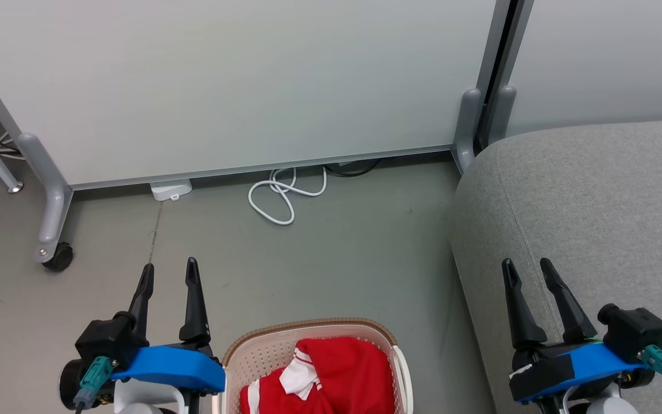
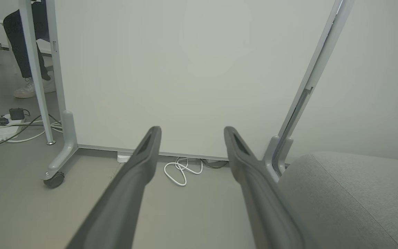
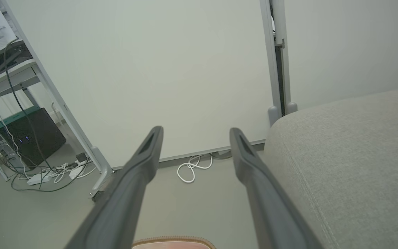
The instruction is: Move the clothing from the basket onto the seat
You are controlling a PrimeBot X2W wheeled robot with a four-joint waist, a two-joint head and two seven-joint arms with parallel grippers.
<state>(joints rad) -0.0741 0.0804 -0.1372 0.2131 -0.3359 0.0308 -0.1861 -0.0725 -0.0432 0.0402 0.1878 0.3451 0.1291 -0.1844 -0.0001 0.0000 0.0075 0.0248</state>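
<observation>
The cream basket (image 1: 262, 351) with its brown rim stands on the floor at the bottom middle of the head view; a strip of that rim (image 3: 173, 240) shows in the right wrist view. Red clothing (image 1: 345, 374) with white panels lies bunched inside it. The grey seat (image 1: 589, 230) fills the right side, also seen in the wrist views (image 2: 351, 197) (image 3: 351, 155). My left gripper (image 1: 170, 270) (image 2: 190, 133) hangs open over the floor left of the basket. My right gripper (image 1: 529, 267) (image 3: 195, 133) is open above the seat's front edge. Both hold nothing.
A pale wheeled partition (image 1: 239, 80) stands across the back, its castor leg (image 1: 52, 230) at the left. A white cable coil (image 1: 282, 195) lies on the floor by it. A person's leg and shoe (image 2: 22, 69) and power strips (image 2: 3, 131) lie beyond the partition.
</observation>
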